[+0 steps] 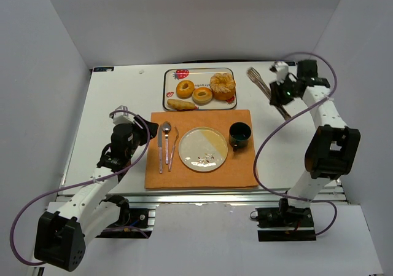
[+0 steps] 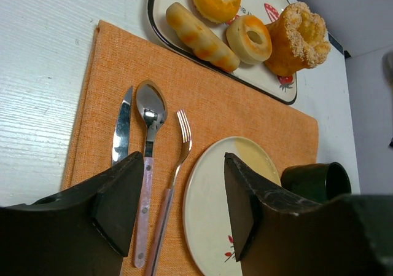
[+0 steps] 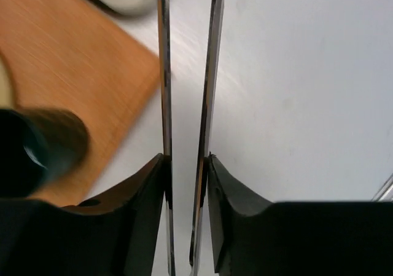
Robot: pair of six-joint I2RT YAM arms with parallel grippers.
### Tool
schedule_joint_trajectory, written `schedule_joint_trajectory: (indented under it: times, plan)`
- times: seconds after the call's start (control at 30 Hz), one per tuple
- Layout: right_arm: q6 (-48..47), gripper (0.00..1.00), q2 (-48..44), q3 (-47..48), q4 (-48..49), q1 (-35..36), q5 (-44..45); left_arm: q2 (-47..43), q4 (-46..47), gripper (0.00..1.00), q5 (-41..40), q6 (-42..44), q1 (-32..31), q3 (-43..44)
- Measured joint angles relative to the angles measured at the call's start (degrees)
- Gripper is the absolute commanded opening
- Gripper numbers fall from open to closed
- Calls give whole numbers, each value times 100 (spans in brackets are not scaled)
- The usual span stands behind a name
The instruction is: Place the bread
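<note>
A white tray at the back holds several breads: a ring donut, a pale bagel, a long roll and a crumbed muffin. They also show in the left wrist view, among them the roll and the muffin. A cream plate lies empty on the orange mat. My right gripper is shut on metal tongs, right of the tray; the two tong arms run between its fingers. My left gripper is open and empty above the mat's left edge.
A knife, spoon and fork lie left of the plate. A dark green cup stands on the mat right of the plate, and shows blurred in the right wrist view. White walls enclose the table.
</note>
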Motion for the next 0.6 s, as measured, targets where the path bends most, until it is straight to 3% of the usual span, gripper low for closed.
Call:
schedule_joint_trajectory:
  times: [0.13,0.27,0.6]
  plan:
    - [223,44,-7,1115,-81,1084,-205,-17,42,65,17,-87,0,0]
    - [308,45,212,1523,-234,2063,-337,-192,-31,65,22,-170,0,0]
    - [-109,46,804,1652,-319,2771,391,-597,-87,65,-22,-367,0,-7]
